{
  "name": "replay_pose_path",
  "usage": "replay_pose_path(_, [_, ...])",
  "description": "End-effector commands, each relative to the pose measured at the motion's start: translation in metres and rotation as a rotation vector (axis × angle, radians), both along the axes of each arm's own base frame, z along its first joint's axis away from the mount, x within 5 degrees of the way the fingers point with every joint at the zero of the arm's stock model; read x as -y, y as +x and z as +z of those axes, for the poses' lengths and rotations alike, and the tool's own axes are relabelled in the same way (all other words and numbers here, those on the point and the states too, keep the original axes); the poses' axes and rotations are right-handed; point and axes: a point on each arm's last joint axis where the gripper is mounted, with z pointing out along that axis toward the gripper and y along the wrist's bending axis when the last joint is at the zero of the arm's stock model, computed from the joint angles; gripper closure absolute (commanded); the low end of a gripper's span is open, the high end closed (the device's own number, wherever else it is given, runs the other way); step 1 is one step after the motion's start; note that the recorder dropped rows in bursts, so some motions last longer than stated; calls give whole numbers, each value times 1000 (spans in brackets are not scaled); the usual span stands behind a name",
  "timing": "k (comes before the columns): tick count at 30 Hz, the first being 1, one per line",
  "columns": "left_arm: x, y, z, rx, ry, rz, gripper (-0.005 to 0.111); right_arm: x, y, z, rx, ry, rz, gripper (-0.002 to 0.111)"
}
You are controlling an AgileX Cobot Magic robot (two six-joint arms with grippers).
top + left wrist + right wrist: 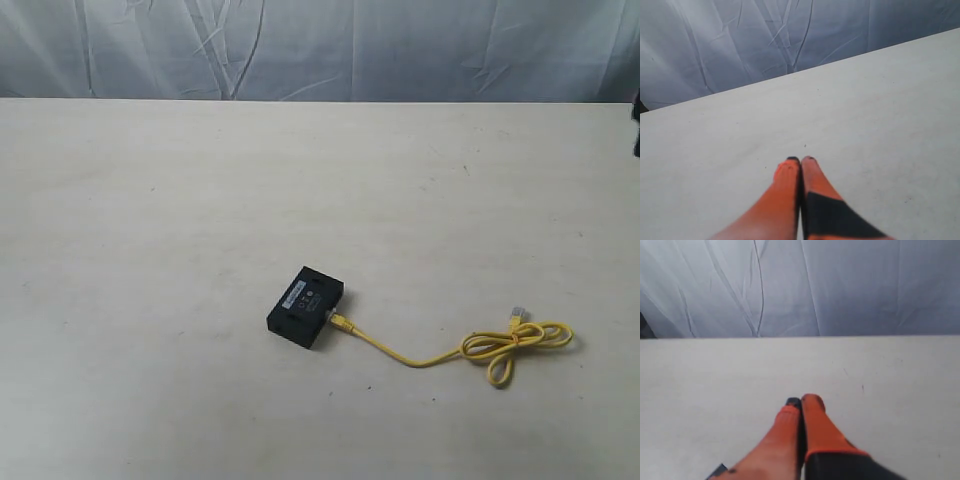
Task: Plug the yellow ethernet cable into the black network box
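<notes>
Lying beside the black box [305,307] on the counter [150,200], the yellow cable [497,345] is plugged into its port, left hand [801,160] and right hand [803,400] closed, empty; a half-seated plug might pull out.

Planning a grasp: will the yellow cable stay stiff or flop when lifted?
Likely floppy: the yellow ethernet cable lies in slack curves. Being thin, probably light. Its looped bundle may dangle and swing.

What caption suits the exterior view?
Yellow ethernet cable runs from the black network box to a looped bundle on a pale table.
</notes>
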Motion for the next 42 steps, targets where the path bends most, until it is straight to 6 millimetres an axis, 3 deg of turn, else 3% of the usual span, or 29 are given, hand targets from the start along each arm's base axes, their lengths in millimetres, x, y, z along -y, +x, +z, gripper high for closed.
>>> replay_pose_path(1, [0,-1,0,8,-11,8,107,14,-37,21,202,-18,-8,108])
replay_pose_path(5, [0,-1,0,9,-8,9,107,29,-68,27,337,-14,-98,108])
replay_pose_path(10, [0,-1,0,9,-8,9,107,40,-87,-2,360,-27,-248,108])
replay_pose_path(16, [0,-1,0,9,-8,9,107,42,-92,-35,216,-57,-278,108])
replay_pose_path(22, [0,-1,0,9,-8,9,107,41,-85,-50,182,-61,-270,108])
replay_pose_path(29, [0,-1,0,9,-8,9,107,38,-85,-92,136,-82,-187,108])
replay_pose_path(42, [0,-1,0,9,-10,9,107,34,-78,-149,33,-89,-149,108])
